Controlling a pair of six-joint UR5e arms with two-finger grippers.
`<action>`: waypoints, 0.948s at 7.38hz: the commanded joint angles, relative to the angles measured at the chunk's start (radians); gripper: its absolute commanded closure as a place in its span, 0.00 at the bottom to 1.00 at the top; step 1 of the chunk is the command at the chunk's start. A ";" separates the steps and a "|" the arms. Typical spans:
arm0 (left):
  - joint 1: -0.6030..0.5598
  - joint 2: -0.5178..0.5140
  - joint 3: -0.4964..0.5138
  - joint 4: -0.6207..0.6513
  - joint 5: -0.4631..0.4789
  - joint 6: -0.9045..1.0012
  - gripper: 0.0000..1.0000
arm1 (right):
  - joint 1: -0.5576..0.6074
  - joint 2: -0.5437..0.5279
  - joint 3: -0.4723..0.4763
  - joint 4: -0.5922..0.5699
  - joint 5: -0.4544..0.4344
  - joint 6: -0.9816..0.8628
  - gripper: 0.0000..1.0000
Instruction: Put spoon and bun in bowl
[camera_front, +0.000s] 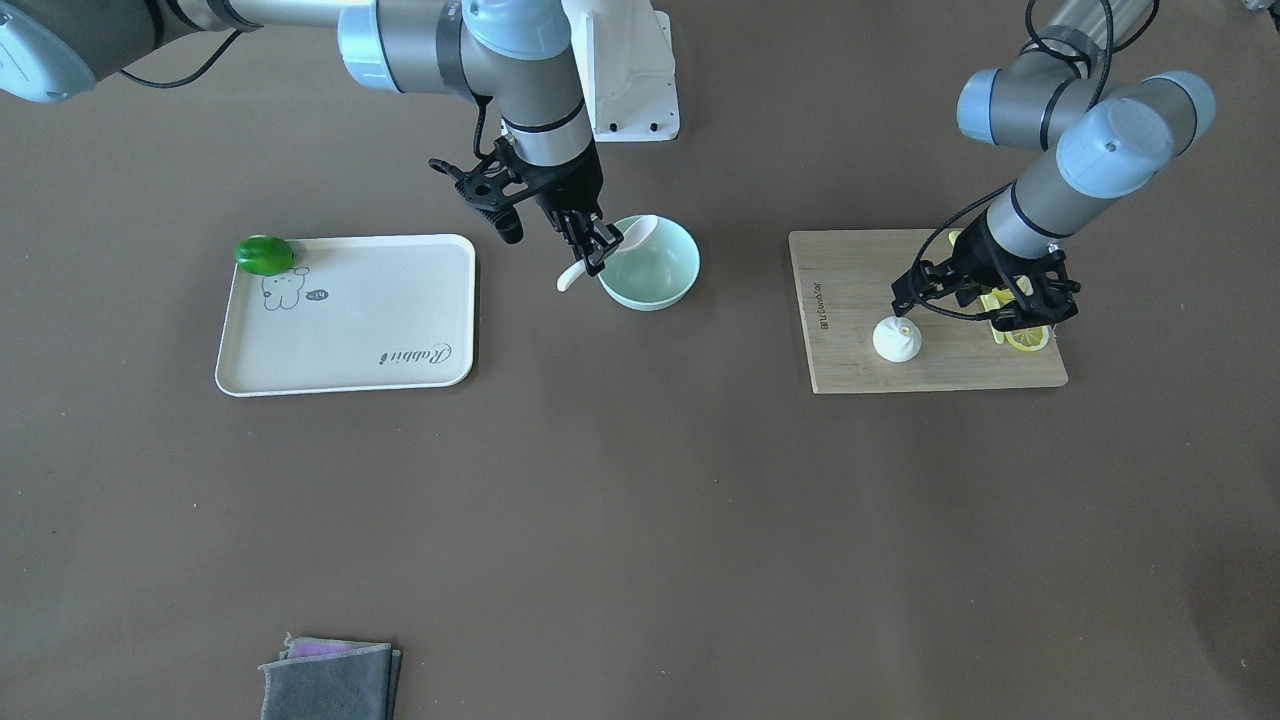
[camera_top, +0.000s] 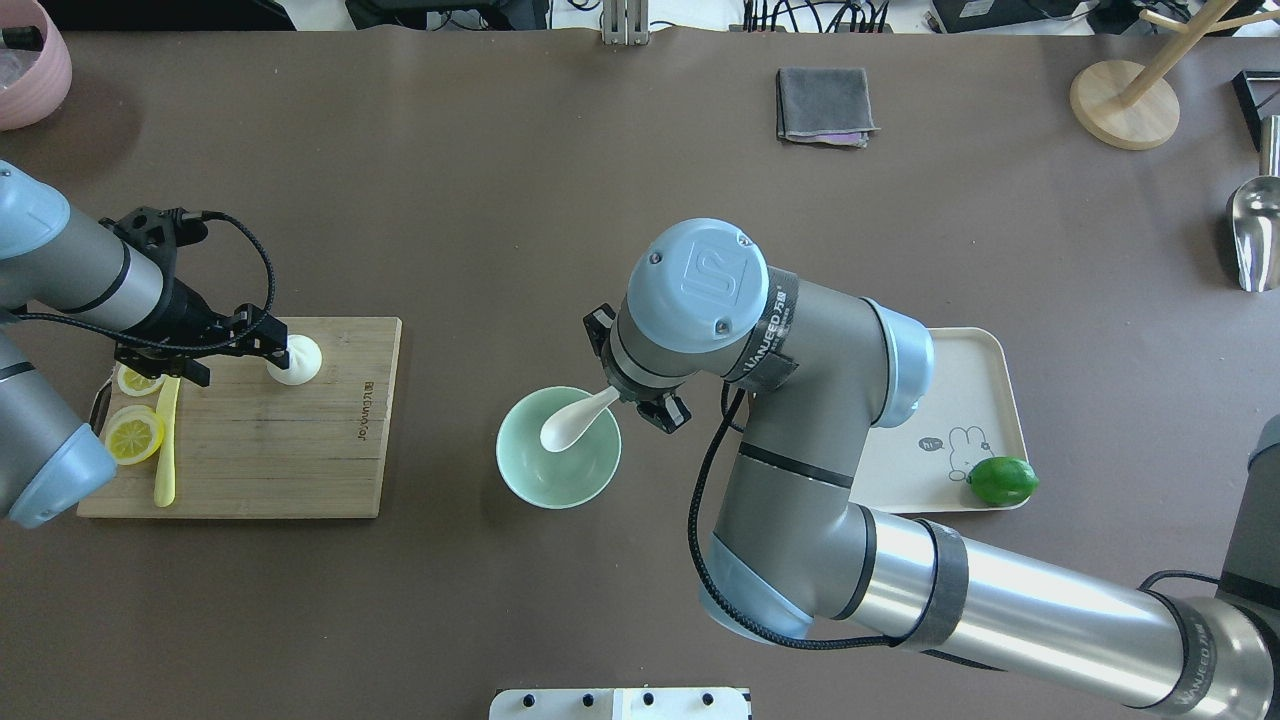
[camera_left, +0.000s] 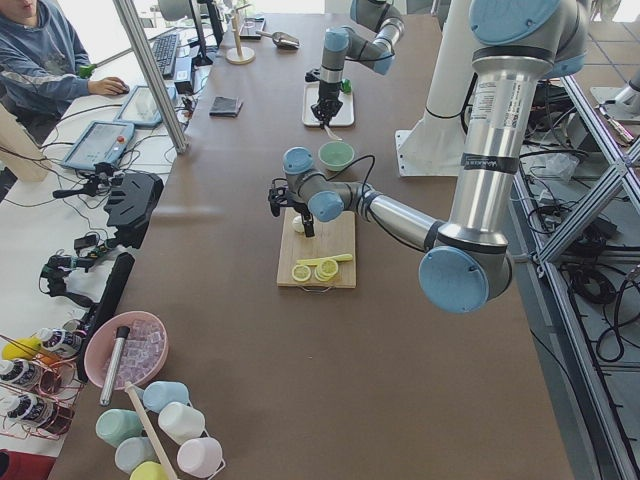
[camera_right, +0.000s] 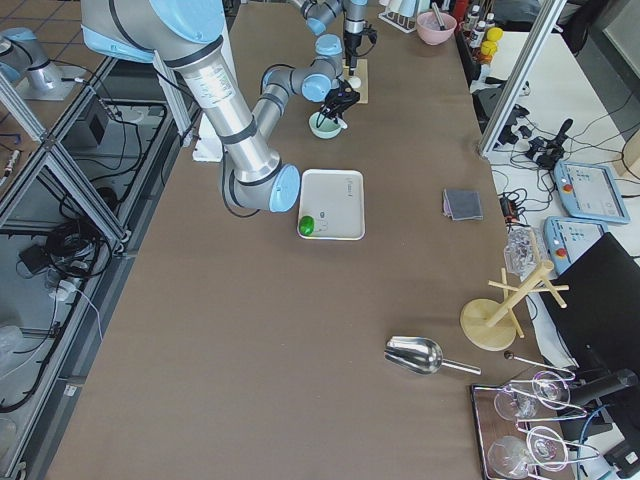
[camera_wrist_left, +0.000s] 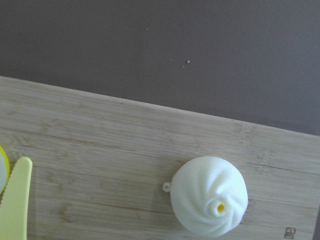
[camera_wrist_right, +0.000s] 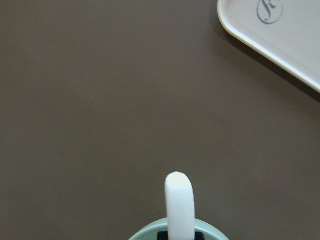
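My right gripper (camera_front: 598, 252) is shut on the handle of the white spoon (camera_front: 640, 232). It holds the spoon tilted, scoop over the inside of the pale mint-green bowl (camera_front: 660, 290) and handle end sticking out past the rim. In the overhead view the spoon (camera_top: 562, 428) lies across the bowl (camera_top: 530, 480). The white pleated bun (camera_front: 897, 340) sits on the wooden cutting board (camera_front: 850, 340). My left gripper (camera_front: 905, 300) hovers right beside the bun (camera_top: 300, 360), looks open and holds nothing. The left wrist view shows the bun (camera_wrist_left: 210, 202) on the wood.
Lemon slices (camera_top: 135, 437) and a yellow knife (camera_top: 167, 450) lie on the board's robot-left part. A cream tray (camera_front: 350, 330) carries a green fruit (camera_front: 264, 254) at its corner. A grey cloth (camera_top: 823, 105), wooden stand (camera_top: 1125, 100) and metal scoop (camera_top: 1255, 235) lie farther off.
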 joint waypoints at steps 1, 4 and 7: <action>0.004 -0.006 0.024 -0.002 0.000 0.002 0.02 | -0.032 -0.006 -0.007 0.000 -0.039 0.002 0.97; 0.007 -0.058 0.058 0.000 0.002 0.001 0.02 | 0.006 -0.007 0.002 0.000 -0.026 -0.015 0.00; 0.007 -0.122 0.110 -0.002 0.002 0.002 0.20 | 0.026 -0.027 0.014 -0.001 -0.021 -0.025 0.00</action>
